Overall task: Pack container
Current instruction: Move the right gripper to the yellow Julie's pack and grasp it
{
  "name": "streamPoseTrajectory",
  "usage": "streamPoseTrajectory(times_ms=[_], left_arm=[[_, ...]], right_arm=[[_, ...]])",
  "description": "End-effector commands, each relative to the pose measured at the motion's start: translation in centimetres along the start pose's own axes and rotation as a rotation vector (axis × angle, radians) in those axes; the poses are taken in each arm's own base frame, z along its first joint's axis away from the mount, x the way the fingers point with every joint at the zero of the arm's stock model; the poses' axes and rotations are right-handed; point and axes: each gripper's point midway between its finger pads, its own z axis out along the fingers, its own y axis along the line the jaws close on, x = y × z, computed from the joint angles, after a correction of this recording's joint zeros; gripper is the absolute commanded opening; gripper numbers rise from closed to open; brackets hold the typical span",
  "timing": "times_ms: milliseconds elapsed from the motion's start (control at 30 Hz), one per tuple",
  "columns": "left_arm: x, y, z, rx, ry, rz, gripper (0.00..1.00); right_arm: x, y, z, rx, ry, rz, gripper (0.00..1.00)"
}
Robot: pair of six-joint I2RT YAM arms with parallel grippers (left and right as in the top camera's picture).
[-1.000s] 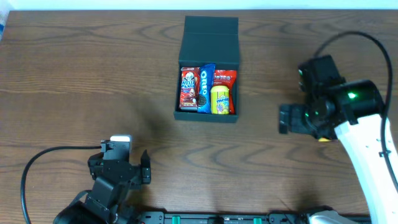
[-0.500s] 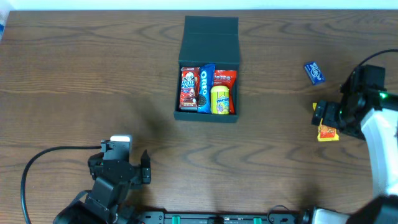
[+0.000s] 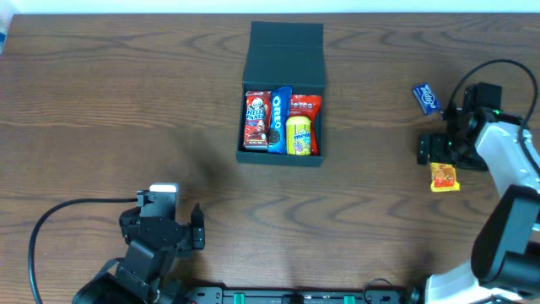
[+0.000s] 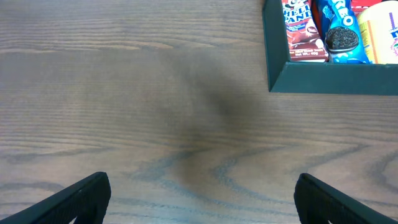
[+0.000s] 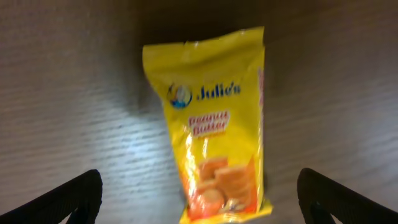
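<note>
Near the surface's right edge, your right jaws gape wide and empty over the yellow Julie's packet (image 5: 208, 118), likely for pickup; left jaws likewise wide, empty. The container (image 3: 287, 55) sits open, far-edge centre.

The box (image 3: 287, 52) stands at table (image 3: 101, 110) centre, four snacks (image 3: 280, 118) inside. Julie's packet (image 3: 444, 177) lies well apart at its 4 o'clock, another packet (image 3: 426, 98) at 3 o'clock.
</note>
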Motion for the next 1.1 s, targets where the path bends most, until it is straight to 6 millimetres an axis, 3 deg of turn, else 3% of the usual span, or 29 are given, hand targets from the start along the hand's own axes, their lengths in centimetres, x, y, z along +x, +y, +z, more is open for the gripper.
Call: streamPoseTrajectory(times_ms=[0, 333, 567, 1067], left_arm=[[0.1, 0.4, 0.1, -0.022, -0.002, 0.012, 0.95], [0.1, 0.4, 0.1, -0.022, -0.002, 0.012, 0.95], [0.1, 0.4, 0.1, -0.022, -0.002, 0.012, 0.95], [0.1, 0.4, 0.1, -0.022, -0.002, 0.012, 0.95]], right_arm=[[0.1, -0.7, 0.7, 0.022, 0.011, -0.057, 0.99], [0.3, -0.9, 3.2, -0.003, 0.050, -0.039, 0.99], [-0.4, -0.9, 3.4, 0.000, 0.025, -0.038, 0.99], [1.3, -0.1, 4.5, -0.039, 0.054, -0.038, 0.99]])
